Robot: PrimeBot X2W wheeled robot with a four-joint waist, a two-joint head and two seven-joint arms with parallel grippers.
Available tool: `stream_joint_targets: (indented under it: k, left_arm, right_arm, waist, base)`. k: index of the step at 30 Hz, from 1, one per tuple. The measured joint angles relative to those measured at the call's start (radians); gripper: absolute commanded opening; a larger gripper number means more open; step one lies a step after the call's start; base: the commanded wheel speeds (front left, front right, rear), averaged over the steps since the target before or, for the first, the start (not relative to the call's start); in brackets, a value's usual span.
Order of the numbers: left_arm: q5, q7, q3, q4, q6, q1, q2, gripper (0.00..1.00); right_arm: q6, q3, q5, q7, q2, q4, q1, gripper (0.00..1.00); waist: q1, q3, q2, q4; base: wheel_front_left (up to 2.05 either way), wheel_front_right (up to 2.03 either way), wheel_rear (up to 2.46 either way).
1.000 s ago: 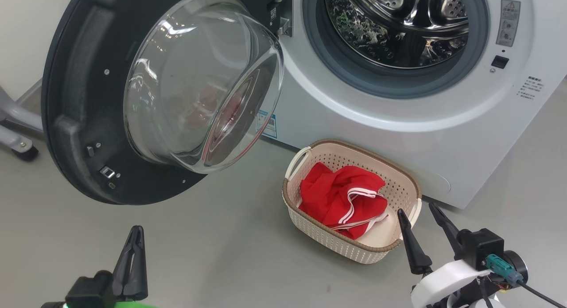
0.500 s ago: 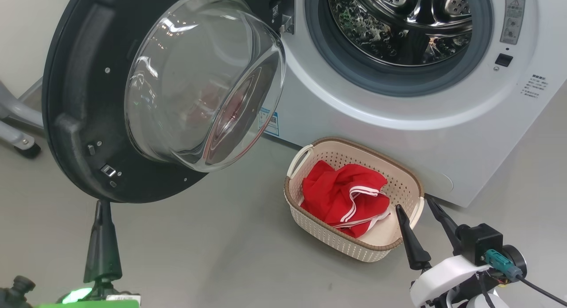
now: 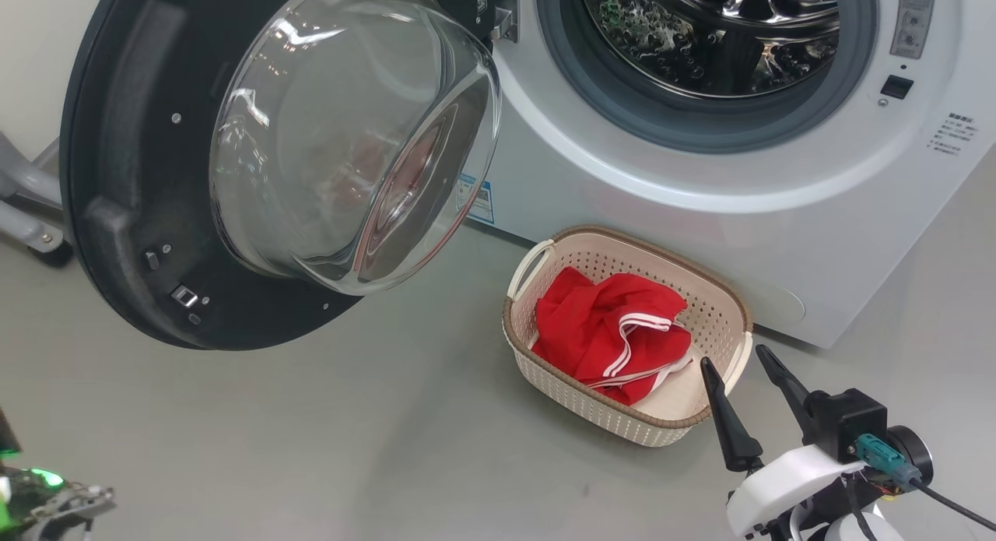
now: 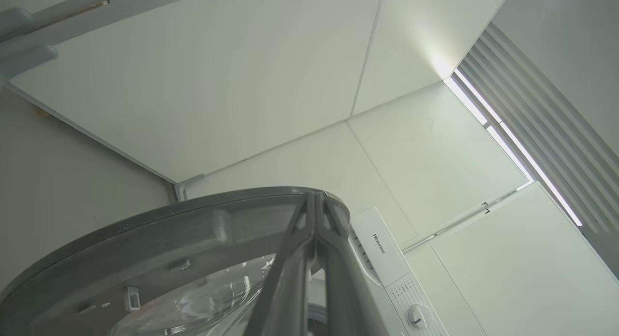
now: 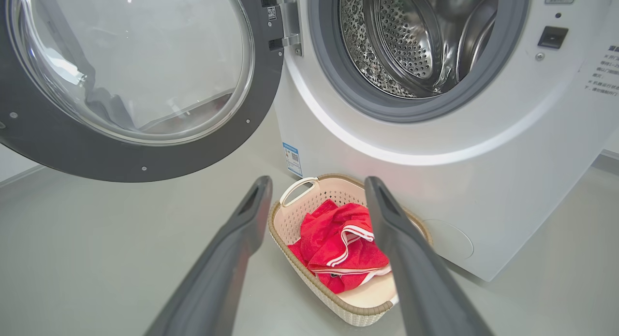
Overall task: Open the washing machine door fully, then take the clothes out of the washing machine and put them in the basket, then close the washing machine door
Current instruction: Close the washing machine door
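Observation:
The white washing machine (image 3: pixel 700 183) stands with its door (image 3: pixel 117 175) swung wide to the left. The steel drum (image 5: pixel 401 46) looks bare inside. On the floor in front sits the cream basket (image 3: pixel 591 405) holding red clothes (image 3: pixel 599 323) with white stripes. My right gripper (image 3: pixel 733 356) hovers open just beside the basket's near right corner, nothing between its fingers. In the right wrist view, that gripper (image 5: pixel 317 181) frames the basket (image 5: pixel 285 225) and the clothes (image 5: pixel 333 239). My left gripper (image 4: pixel 314 197) is shut on nothing and points up at the door's rim (image 4: pixel 145 234) from below.
A grey metal frame leg with a caster (image 3: pixel 31 230) stands at the far left behind the door. Grey floor (image 3: pixel 311 432) stretches open in front of the machine. The left arm's wrist with a green light (image 3: pixel 31 486) sits at the lower left corner.
The left gripper has swung away to the lower left corner of the head view. The camera has shifted a little. The right gripper, basket and door stay as they were.

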Motion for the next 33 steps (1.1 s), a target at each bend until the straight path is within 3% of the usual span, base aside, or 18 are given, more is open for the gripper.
stream_joint_targets:
  k: [8,12,16,24,33]
  left_arm:
    - [-0.11,0.06,0.143,0.14,0.005,-0.105,0.114,0.0]
    - [-0.165,0.1,0.172,0.238,0.038,-0.171,0.161,0.0]
    - [-0.189,0.14,0.179,0.346,0.075,-0.228,0.221,0.0]
    - [-0.208,0.214,0.157,0.49,0.132,-0.324,0.289,0.0]
    - [-0.208,0.295,0.08,0.562,0.151,-0.417,0.321,0.0]
  right_arm:
    - [-0.001,-0.004,0.0,0.001,-0.009,-0.016,0.0,1.0]
    - [-0.002,-0.011,-0.005,0.007,-0.016,-0.025,0.0,1.0]
    - [-0.019,-0.02,-0.009,0.01,-0.027,-0.039,0.0,1.0]
    - [-0.022,-0.015,-0.015,0.019,-0.033,-0.065,-0.001,1.0]
    - [-0.022,-0.014,-0.018,0.028,-0.041,-0.096,-0.028,1.0]
  waist:
    - [0.0,0.023,0.0,-0.002]
    - [0.0,0.038,0.0,-0.005]
    - [0.0,0.052,0.0,-0.009]
    - [0.0,0.082,0.0,-0.032]
    - [0.0,0.129,0.0,-0.08]
  base:
    - [0.0,0.0,0.0]
    - [0.0,0.0,0.0]
    - [0.0,0.0,0.0]
    - [0.0,0.0,0.0]
    - [0.0,0.0,0.0]
